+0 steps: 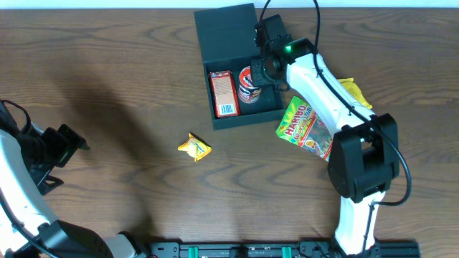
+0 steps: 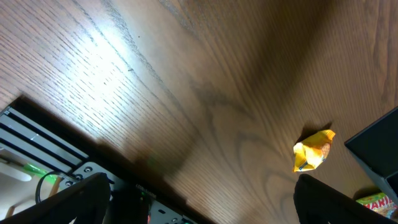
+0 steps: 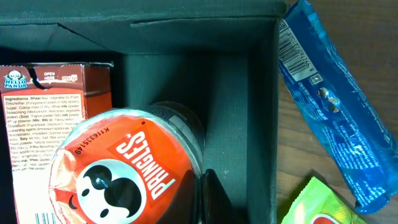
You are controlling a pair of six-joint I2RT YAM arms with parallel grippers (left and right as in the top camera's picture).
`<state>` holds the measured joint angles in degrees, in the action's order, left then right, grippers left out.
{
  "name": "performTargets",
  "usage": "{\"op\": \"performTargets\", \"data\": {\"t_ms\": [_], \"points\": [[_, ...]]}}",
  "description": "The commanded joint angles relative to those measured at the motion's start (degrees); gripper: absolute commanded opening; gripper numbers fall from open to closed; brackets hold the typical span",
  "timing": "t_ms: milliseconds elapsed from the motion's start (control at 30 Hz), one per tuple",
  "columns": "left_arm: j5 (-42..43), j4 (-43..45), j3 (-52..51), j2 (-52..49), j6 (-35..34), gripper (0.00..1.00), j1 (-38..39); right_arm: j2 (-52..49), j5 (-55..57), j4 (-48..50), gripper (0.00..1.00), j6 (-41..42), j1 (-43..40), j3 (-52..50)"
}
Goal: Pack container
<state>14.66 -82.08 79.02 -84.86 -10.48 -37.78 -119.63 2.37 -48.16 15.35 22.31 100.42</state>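
Mid-pack: the right jaws hover at the crisp can [image 1: 249,84] inside the box [image 1: 228,36] beneath them — grip impossible to tell — while the left jaws gape empty, the yellow packet [image 2: 314,150] ahead seemingly next.

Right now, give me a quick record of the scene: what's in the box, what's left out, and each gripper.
container: open, lid flap back
inside: Hello Panda carton, Pringles can
outside: yellow packet, Haribo bag, blue packet
right gripper: at the Pringles can, grip unclear
left gripper: open, empty, far left
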Motion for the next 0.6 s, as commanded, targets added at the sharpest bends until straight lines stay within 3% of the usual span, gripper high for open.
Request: {"op": "performTargets", "data": {"t_ms": [0,167,567], "points": [[-0.2,-0.2,0.6,0.2,0.0,0.95,-0.2,-0.7,0.0,-0.3,0.01,2.0,0.5,0.0],[-0.2,-0.2,0.6,0.2,0.0,0.95,-0.2,2.7,-4.5,-0.7,0.01,4.2,-1.0,0.0],[-0.2,-0.2,0.6,0.2,0.0,0.95,-0.2,14.6,-35.6,1.3,0.01,7.6,-11.3,-0.1]]}}
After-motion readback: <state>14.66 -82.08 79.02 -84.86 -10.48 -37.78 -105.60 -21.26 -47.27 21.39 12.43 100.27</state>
